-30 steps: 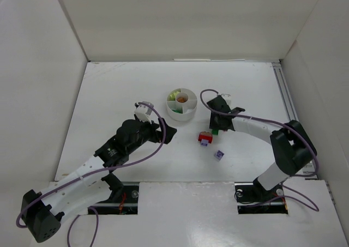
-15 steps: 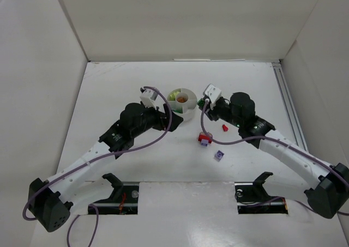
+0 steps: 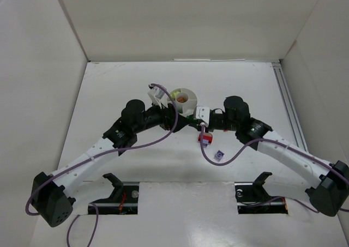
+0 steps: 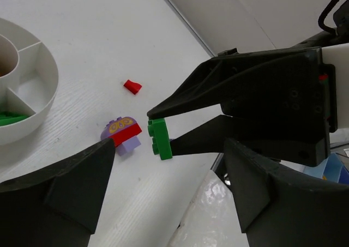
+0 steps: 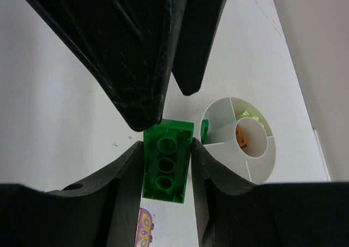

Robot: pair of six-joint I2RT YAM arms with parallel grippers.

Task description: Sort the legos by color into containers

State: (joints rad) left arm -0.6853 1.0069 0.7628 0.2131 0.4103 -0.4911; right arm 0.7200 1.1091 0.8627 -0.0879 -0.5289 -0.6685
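My right gripper (image 5: 167, 161) is shut on a dark green lego (image 5: 167, 162), gripped by its long sides. It hangs just in front of the white dish (image 3: 175, 108). My left gripper (image 3: 175, 118) faces it from the left, open, its fingers (image 4: 60, 190) on either side of that brick (image 4: 160, 139). The dish's centre well holds an orange lego (image 5: 242, 139). One wedge holds a lime lego (image 5: 248, 116), another a dark green lego (image 5: 204, 130). A red-on-purple stack (image 3: 204, 139), a small red lego (image 4: 132, 86) and a purple lego (image 3: 219, 156) lie on the table.
White walls close the table in on three sides. A metal rail (image 3: 288, 102) runs along its right edge. Both arms cross the middle of the table in front of the dish, with purple cables (image 3: 163, 132) looping off them.
Both grippers have swung inward and now meet in front of the dish. The right one carried the green lego leftward. The left jaws have narrowed a little.
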